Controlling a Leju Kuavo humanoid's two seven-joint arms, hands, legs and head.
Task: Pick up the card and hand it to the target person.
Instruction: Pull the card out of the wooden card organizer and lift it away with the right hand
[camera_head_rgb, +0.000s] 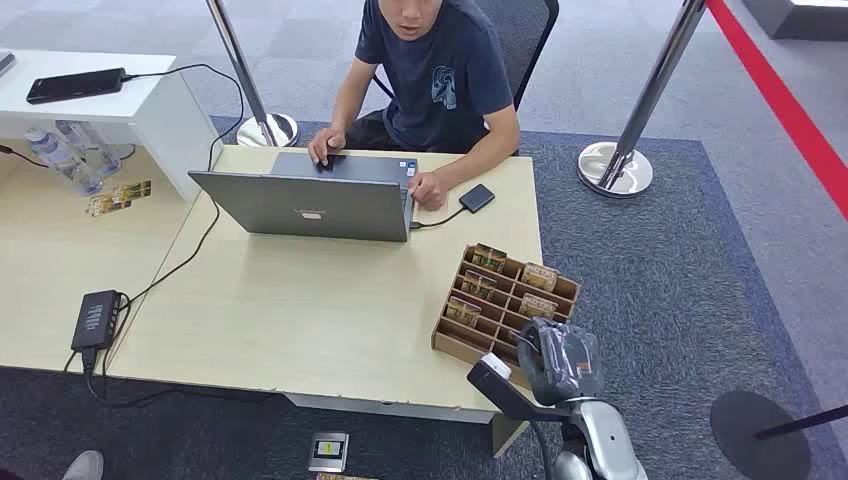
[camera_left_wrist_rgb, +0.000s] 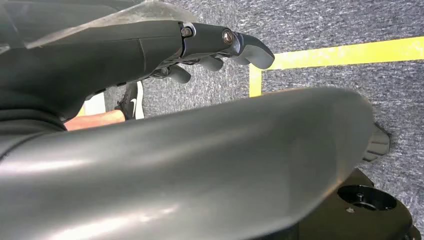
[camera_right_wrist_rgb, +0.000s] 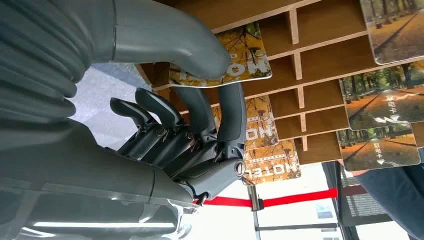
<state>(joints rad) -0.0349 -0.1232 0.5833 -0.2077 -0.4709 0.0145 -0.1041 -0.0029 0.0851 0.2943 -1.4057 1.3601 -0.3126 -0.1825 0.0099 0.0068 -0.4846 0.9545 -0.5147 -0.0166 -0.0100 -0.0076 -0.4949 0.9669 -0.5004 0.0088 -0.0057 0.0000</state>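
A: Start nearest the robot. Where is the right hand (camera_right_wrist_rgb: 200, 125)?

B: At the near edge of the wooden card rack (camera_head_rgb: 505, 300), on the worktop's (camera_head_rgb: 300, 320) right corner. In the right wrist view the thumb lies on the face of a yellow card (camera_right_wrist_rgb: 235, 60), with the dark fingers (camera_right_wrist_rgb: 232, 112) against its other side. I'd call that a pinch on the card, which is still standing in its slot.

A: And the left hand (camera_left_wrist_rgb: 220, 45)?

B: Hanging over grey carpet, fingers loosely apart, gripping nothing. It's well away from the rack, so the right arm is the one placed for this.

A: Which way does the card run?

B: Its long edge follows the slot, with the hand at the rack's near side. Drawing it out along the slot looks cleaner than twisting it.

A: Then the handover?

B: The person (camera_head_rgb: 430, 70) sits at the far edge behind the laptop (camera_head_rgb: 310, 205), ahead and to the left of the rack. The card would have to travel that way.
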